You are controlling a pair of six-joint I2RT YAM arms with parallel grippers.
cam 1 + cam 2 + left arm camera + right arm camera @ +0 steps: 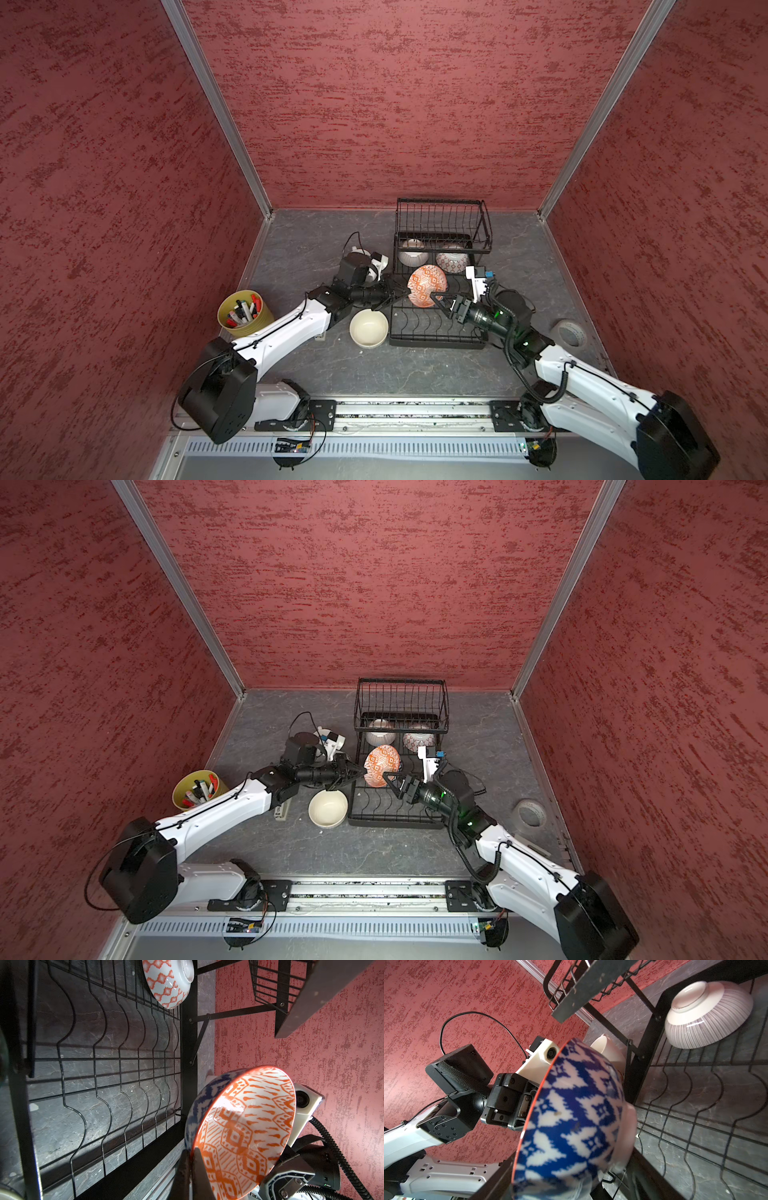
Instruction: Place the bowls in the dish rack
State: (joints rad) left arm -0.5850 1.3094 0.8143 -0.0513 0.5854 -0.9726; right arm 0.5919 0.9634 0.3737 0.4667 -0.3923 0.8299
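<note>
Left gripper (397,296) is clamped tight on the rim of the orange-patterned bowl (427,286), which is held on edge over the dish rack (436,341) lower tier. Right gripper (439,306) has its jaws apart by the bowl's blue underside; can't tell if touching.

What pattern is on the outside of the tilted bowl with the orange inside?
The round ceramic bowl is navy-and-white zigzag outside, clearest in the right wrist view.

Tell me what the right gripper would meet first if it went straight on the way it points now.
Most likely the orange-patterned bowl, held tilted over the dish rack by the left gripper. The right gripper is open and aimed at its near edge; depth is unclear.
</note>
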